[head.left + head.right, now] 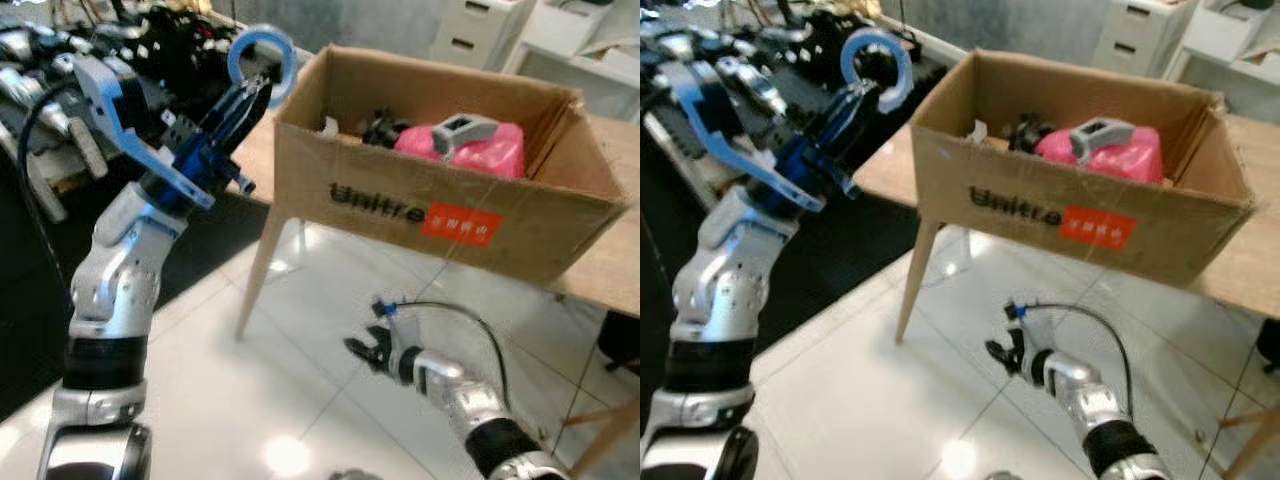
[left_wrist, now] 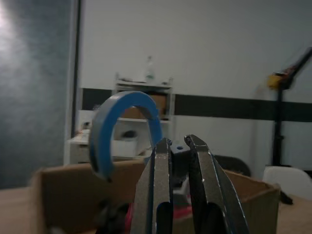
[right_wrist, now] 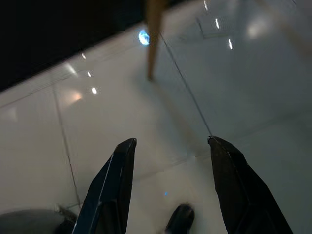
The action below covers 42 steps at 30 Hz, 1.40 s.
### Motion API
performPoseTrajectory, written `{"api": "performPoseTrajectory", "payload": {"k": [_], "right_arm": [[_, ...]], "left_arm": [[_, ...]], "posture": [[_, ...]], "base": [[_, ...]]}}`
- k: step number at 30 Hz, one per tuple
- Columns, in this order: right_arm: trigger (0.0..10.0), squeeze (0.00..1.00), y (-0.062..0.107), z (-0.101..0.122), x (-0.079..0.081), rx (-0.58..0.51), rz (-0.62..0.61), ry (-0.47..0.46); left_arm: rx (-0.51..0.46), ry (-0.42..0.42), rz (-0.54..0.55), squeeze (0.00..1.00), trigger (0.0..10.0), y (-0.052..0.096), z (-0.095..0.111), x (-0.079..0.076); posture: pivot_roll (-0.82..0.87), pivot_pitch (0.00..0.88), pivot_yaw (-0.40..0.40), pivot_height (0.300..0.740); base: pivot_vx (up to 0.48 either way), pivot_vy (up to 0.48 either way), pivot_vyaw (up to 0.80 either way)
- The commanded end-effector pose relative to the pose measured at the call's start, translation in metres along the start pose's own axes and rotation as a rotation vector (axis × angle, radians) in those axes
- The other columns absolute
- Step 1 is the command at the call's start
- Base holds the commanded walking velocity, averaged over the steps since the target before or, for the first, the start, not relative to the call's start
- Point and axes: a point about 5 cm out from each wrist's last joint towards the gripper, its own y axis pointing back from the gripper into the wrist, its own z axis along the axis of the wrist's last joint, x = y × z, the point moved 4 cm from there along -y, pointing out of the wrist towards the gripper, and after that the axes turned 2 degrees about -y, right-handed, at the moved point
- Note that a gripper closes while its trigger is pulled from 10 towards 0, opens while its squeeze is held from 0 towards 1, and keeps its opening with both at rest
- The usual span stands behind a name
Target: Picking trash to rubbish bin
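We are raising our left gripper beside the near left corner of the box, its fingers pinching a blue ring that is sticking up above the tips, just outside the box wall. The box is sitting on a wooden table with a pink bag inside. Our right gripper is hanging low over the white floor, fingers spread wide and holding nothing.
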Motion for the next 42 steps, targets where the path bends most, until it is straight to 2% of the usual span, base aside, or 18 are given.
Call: {"api": "performPoseTrajectory", "payload": {"k": [1, 2, 5, 6, 7, 9, 11, 13, 18, 23, 24, 27, 29, 31, 32, 33, 36, 42], "right_arm": [[10.0, 0.00, 0.004, -0.019, -0.008, 0.051, -0.039, -0.014], [10.0, 0.00, 0.007, -0.044, -0.011, 0.126, -0.068, -0.027], [10.0, 0.00, 0.008, -0.054, -0.011, 0.150, -0.081, -0.033], [10.0, 0.00, 0.012, -0.075, -0.010, 0.202, -0.101, -0.048], [10.0, 0.00, 0.012, -0.075, -0.010, 0.202, -0.101, -0.048], [10.0, 0.00, 0.017, -0.093, -0.009, 0.244, -0.129, -0.075], [10.0, 0.00, 0.017, -0.095, -0.008, 0.248, -0.133, -0.078], [10.0, 0.00, 0.020, -0.109, -0.005, 0.304, -0.133, -0.033], [10.0, 0.00, 0.028, -0.128, -0.006, 0.362, -0.161, -0.047], [10.0, 0.00, 0.034, -0.139, -0.007, 0.396, -0.174, -0.038], [10.0, 0.00, 0.038, -0.143, -0.008, 0.413, -0.180, -0.036], [10.0, 0.00, 0.039, -0.146, -0.009, 0.421, -0.186, -0.038], [10.0, 0.00, 0.042, -0.150, -0.009, 0.433, -0.194, -0.039], [10.0, 0.00, 0.044, -0.154, -0.009, 0.450, -0.200, -0.035], [10.0, 0.00, 0.044, -0.154, -0.009, 0.450, -0.200, -0.035], [10.0, 0.00, 0.044, -0.155, -0.009, 0.457, -0.200, -0.032], [10.0, 0.00, 0.044, -0.155, -0.008, 0.458, -0.199, -0.028], [10.0, 0.00, 0.043, -0.155, -0.007, 0.463, -0.198, -0.016]], "left_arm": [[0.000, 0.013, -0.033, 0.00, 10.0, -0.005, -0.003, -0.007], [-0.004, 0.013, -0.039, 0.00, 10.0, -0.006, -0.004, -0.008], [-0.006, 0.013, -0.041, 0.00, 10.0, -0.007, -0.004, -0.009], [-0.009, 0.012, -0.047, 0.00, 10.0, -0.008, -0.003, -0.010], [-0.009, 0.012, -0.047, 0.00, 10.0, -0.008, -0.003, -0.010], [-0.011, 0.013, -0.051, 0.00, 10.0, -0.010, -0.002, -0.012], [-0.012, 0.013, -0.051, 0.00, 10.0, -0.010, -0.002, -0.012], [0.011, 0.013, -0.050, 0.00, 10.0, -0.012, -0.004, -0.011], [0.141, -0.161, -0.161, 0.00, 10.0, -0.009, -0.008, -0.021], [0.204, -0.231, -0.230, 0.05, 10.0, 0.000, 0.000, -0.021], [0.233, -0.258, -0.258, 1.00, 10.0, 0.005, 0.006, -0.021], [0.253, -0.272, -0.271, 1.00, 10.0, 0.007, 0.009, -0.020], [0.317, -0.306, -0.320, 1.00, 10.0, 0.013, 0.008, -0.022], [0.347, -0.303, -0.393, 1.00, 10.0, 0.017, 0.007, -0.032], [0.347, -0.303, -0.393, 1.00, 10.0, 0.017, 0.007, -0.032], [0.344, -0.272, -0.437, 1.00, 10.0, 0.018, 0.005, -0.041], [0.343, -0.238, -0.475, 1.00, 10.0, 0.019, 0.000, -0.050], [0.285, -0.159, -0.469, 1.00, 10.0, 0.016, 0.001, -0.056]], "posture": [[0.03, 0.091, 0.006, 0.740], [0.03, 0.082, 0.003, 0.740], [0.03, 0.082, 0.003, 0.740], [0.03, 0.079, 0.003, 0.740], [0.03, 0.079, 0.003, 0.740], [0.03, 0.079, 0.006, 0.740], [0.03, 0.079, 0.006, 0.740], [0.03, 0.080, 0.009, 0.740], [0.02, 0.086, 0.015, 0.740], [0.02, 0.092, 0.017, 0.740], [0.02, 0.092, 0.017, 0.740], [0.02, 0.092, 0.017, 0.740], [0.03, 0.093, 0.017, 0.740], [0.04, 0.091, 0.016, 0.740], [0.04, 0.091, 0.016, 0.740], [0.04, 0.091, 0.016, 0.740], [0.04, 0.090, 0.015, 0.740], [0.04, 0.090, 0.015, 0.740]], "base": [[0.480, 0.000, -0.80], [0.480, 0.000, -0.80], [0.480, 0.000, -0.80], [0.480, 0.000, -0.55], [0.480, 0.000, -0.55], [0.480, 0.000, 0.00], [0.480, 0.000, 0.00], [0.300, 0.000, 0.00], [0.000, 0.000, 0.00], [0.000, 0.000, 0.00], [0.000, 0.000, 0.00], [0.000, 0.000, 0.00], [0.000, 0.000, 0.00], [0.000, 0.000, 0.00], [0.000, 0.000, 0.00], [0.000, 0.000, 0.00], [0.000, 0.000, 0.00], [0.000, 0.000, 0.00]]}}
